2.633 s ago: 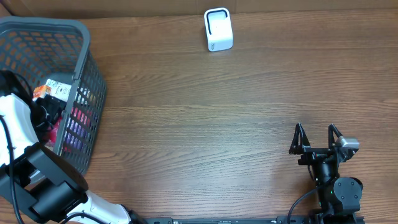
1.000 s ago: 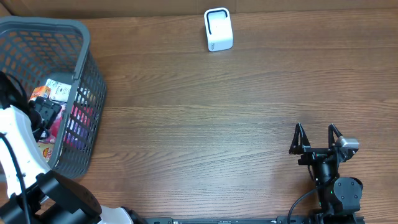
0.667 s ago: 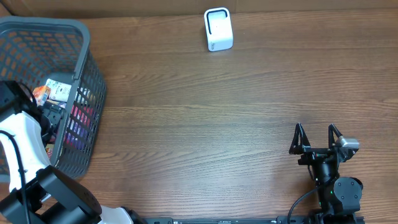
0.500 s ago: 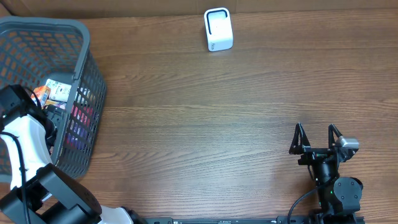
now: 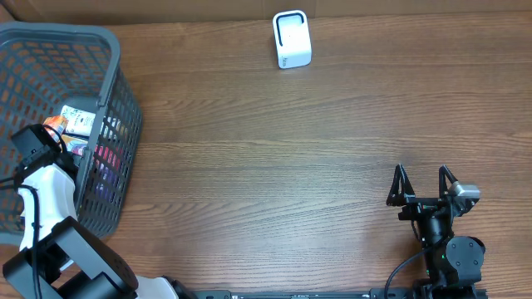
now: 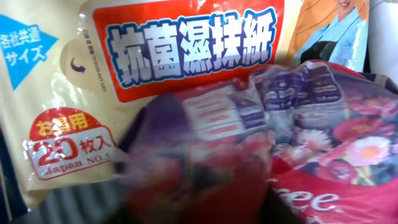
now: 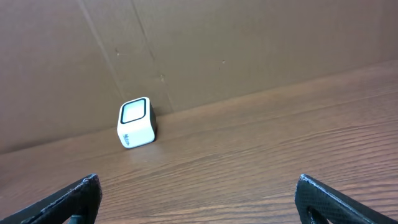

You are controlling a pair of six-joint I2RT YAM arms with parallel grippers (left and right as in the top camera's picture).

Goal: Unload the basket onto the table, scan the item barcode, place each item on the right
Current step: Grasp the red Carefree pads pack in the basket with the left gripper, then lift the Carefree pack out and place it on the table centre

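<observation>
Along the left edge of the table (image 5: 274,166) stands a grey mesh basket (image 5: 58,31). The left arm (image 5: 50,187) reaches over its near wall and down among the goods inside. The left gripper (image 5: 65,152) is buried in the contents. The overhead view does not show the fingers, and its own wrist camera shows them only faintly. They are partly open, but I cannot tell whether they are closing or clamped on anything.

The left wrist camera sits very close to the goods. A purple and red floral pack (image 6: 298,124) fills the lower and right part of that view, its nearer portion blurred. It lies on top of a beige wipes pack (image 6: 124,74) bearing a red label with large blue and white characters. Both packs are inside the basket. No barcode can be made out on either.

From overhead, an item with a white label (image 5: 76,121) shows in the basket just beyond the arm's black wrist.

A small white scanner (image 5: 292,39) stands upright at the far edge of the table, near the cardboard wall (image 7: 217,43) and well apart from the basket.

The right gripper (image 5: 422,184) is at the near right of the table, well clear of both. Its fingers (image 7: 71,196) are spread wide, with nothing between them.
</observation>
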